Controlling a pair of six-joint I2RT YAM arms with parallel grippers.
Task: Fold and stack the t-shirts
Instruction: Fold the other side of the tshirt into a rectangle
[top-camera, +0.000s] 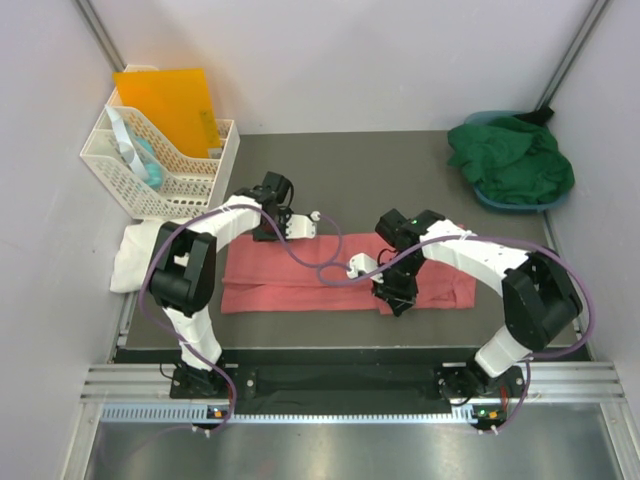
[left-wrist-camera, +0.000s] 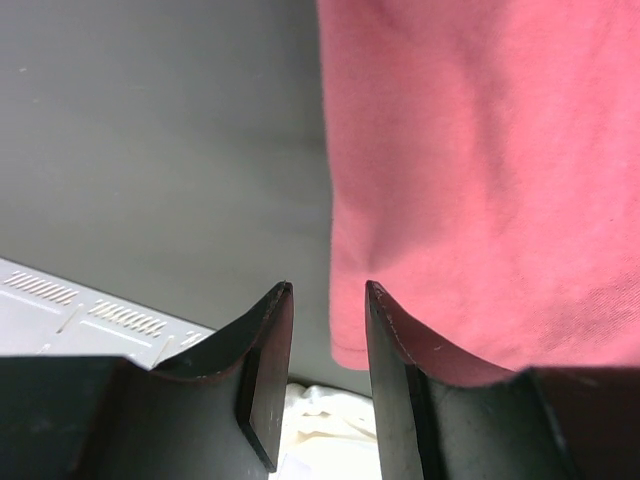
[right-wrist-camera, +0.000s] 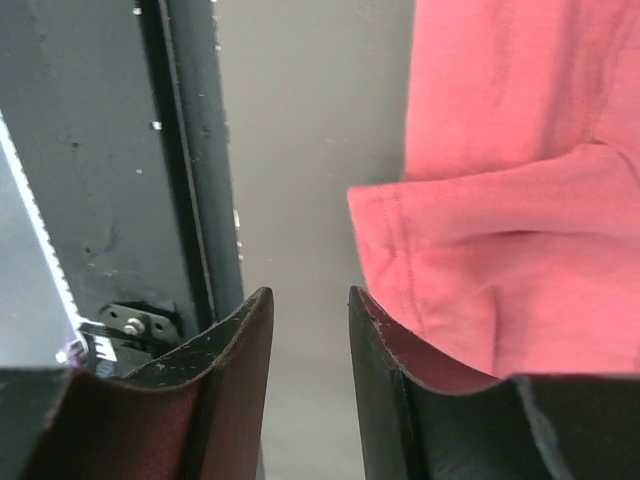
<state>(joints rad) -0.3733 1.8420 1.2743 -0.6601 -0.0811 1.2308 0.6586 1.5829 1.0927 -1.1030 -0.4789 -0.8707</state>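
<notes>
the salmon-pink cloth t-shirt (top-camera: 280, 290) lies folded into a long flat band across the middle of the dark grey table (top-camera: 380, 170), between my two arms.

my left claw (left-wrist-camera: 328, 288) stands with its fingers apart and nothing between them. it hangs over the far left corner of the band. in the left wrist view the pink edge runs just beside the gap, and one finger covers the corner. i cannot tell whether that finger touches the cloth.

my right claw (right-wrist-camera: 310, 292) is also parted and holds nothing. it sits at the near edge of the band, right of the middle. in the right wrist view a hemmed corner of pink cloth lies just beside one finger, with bare table under the gap. the black rail (right-wrist-camera: 190, 150) at the near edge of the table shows on the other side.

further out, the white cloth t-shirt (top-camera: 135, 255) lies crumpled at the left edge of the table, near the pink band's left end. behind it stands the white plastic lattice basket (top-camera: 160, 195), with the orange plastic folder (top-camera: 170, 100) upright in it. at the far right corner, well apart from the band, the dark green cloth t-shirt (top-camera: 510, 160) is bunched in a blue plastic basin (top-camera: 490, 198).
</notes>
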